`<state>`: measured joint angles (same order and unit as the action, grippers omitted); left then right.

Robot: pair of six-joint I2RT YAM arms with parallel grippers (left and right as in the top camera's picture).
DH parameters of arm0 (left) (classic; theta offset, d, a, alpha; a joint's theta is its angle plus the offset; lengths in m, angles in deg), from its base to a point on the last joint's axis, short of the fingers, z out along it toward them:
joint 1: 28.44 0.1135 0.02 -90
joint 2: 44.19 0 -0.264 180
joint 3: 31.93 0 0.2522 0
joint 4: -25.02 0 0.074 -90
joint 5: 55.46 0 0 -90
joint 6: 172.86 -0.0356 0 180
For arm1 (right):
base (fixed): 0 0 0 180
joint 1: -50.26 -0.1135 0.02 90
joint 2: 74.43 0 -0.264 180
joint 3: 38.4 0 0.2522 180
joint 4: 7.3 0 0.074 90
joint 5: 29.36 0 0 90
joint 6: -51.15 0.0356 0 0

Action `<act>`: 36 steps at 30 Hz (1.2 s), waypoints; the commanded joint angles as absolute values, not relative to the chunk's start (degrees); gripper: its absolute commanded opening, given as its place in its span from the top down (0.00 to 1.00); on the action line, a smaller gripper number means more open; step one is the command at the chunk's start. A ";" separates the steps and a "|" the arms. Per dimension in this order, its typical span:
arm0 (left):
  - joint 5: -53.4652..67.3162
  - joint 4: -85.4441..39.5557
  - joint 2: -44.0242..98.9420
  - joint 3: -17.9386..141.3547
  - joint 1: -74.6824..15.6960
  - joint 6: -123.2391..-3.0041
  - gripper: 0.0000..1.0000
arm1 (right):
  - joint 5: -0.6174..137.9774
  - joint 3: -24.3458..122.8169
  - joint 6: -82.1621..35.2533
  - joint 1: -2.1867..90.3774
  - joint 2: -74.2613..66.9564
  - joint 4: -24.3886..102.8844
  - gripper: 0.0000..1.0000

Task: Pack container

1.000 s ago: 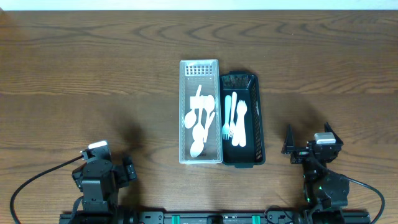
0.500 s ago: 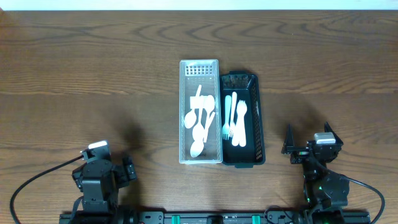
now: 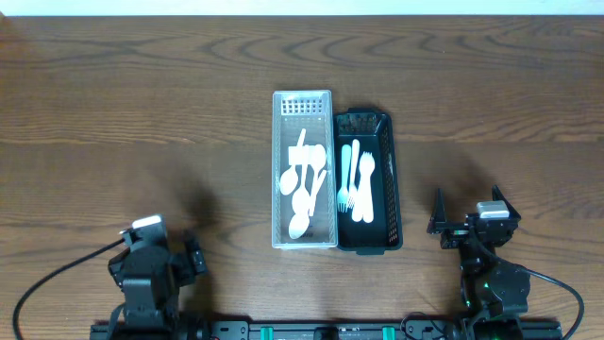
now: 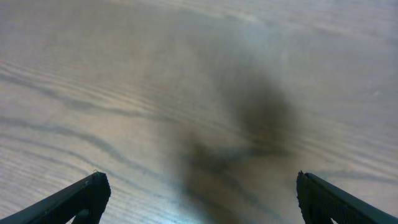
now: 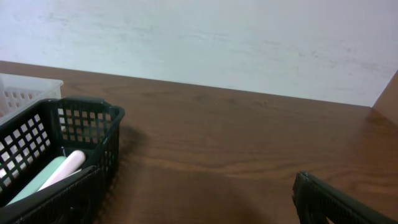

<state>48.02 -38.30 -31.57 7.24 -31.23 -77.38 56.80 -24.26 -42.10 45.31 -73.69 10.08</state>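
Note:
A clear white basket holds several white spoons at the table's middle. Touching its right side, a black mesh basket holds white and pale green forks. The black basket's corner shows at the left of the right wrist view, with utensil handles inside. My left gripper rests open and empty at the front left, fingertips wide apart over bare wood. My right gripper rests open and empty at the front right, beside the black basket.
Bare brown wooden table lies all around the two baskets. A white wall stands behind the table's far edge. Black cables run from both arms outward to the front edge.
The left arm has shifted very slightly toward the front edge. Nothing else has moved.

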 commanded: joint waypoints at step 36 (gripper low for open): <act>19.34 7.73 -44.07 -17.94 -31.43 -90.96 0.02 | 57.06 -24.32 -42.75 44.67 -73.93 10.36 0.01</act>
